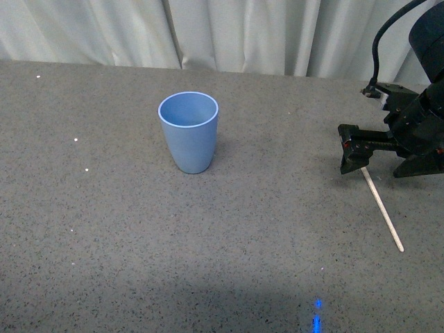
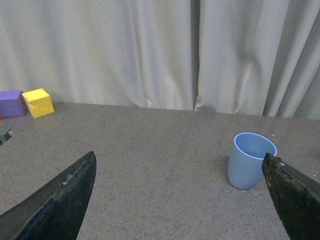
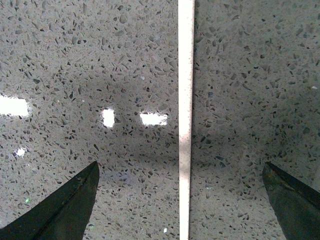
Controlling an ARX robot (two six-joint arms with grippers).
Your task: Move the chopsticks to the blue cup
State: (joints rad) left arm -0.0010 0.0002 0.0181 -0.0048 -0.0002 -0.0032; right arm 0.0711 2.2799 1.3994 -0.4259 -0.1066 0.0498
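The blue cup (image 1: 189, 131) stands upright in the middle of the grey table, also seen in the left wrist view (image 2: 250, 160). A pale cream chopstick (image 1: 381, 208) lies flat on the table at the right. My right gripper (image 1: 378, 163) hangs open just above the chopstick's far end. In the right wrist view the chopstick (image 3: 185, 120) runs straight between the two spread fingers of my right gripper (image 3: 181, 172), touching neither. My left gripper (image 2: 180, 160) is open and holds nothing. The left arm does not show in the front view.
A purple block (image 2: 11, 103) and a yellow block (image 2: 39, 102) sit by the white curtain (image 1: 229, 35) at the back of the speckled table (image 1: 104, 229). A blue light spot (image 1: 317, 313) shines near the table's front edge.
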